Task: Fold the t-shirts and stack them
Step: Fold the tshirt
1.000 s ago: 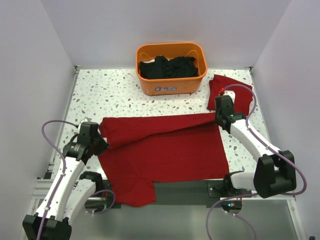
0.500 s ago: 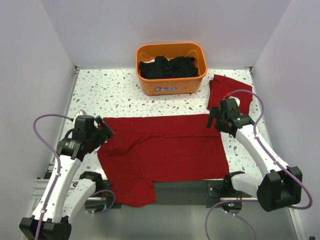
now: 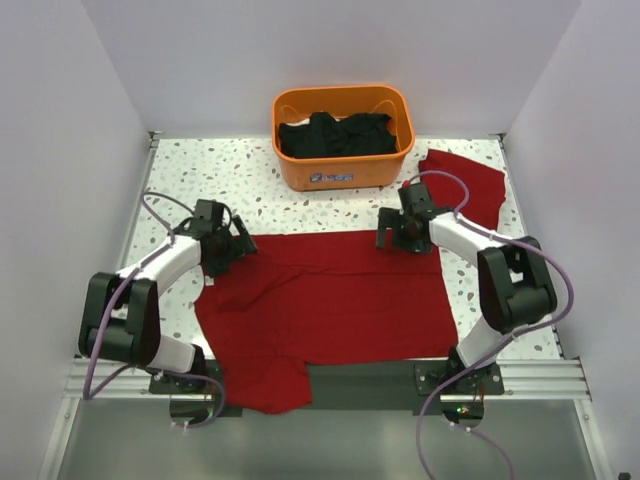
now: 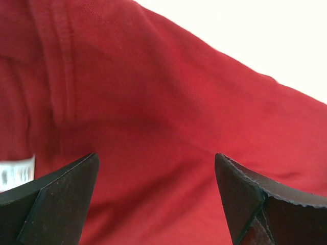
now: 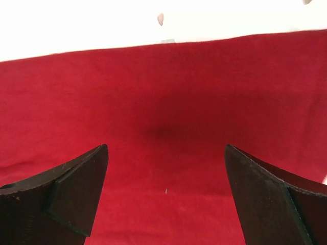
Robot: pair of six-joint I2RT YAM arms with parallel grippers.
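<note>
Two released claws: left claw (image 3: pixel 240 245), right claw (image 3: pixel 390 232).
Each stands open at the far edge of the red t-shirt (image 3: pixel 330 300) lying at the near edge of the tabletop (image 3: pixel 200 170).

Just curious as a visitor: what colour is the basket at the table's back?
The basket is orange, clearest in the top external view.

t-shirt (image 3: pixel 330 300): dark-red cloth, matt, soft, stitched seams shown.
basket (image 3: pixel 380 172), behind the t-shirt: orange plastic, smooth, slightly glossy.
table (image 3: pixel 200 180): speckled stone-like surface, smooth.
</note>
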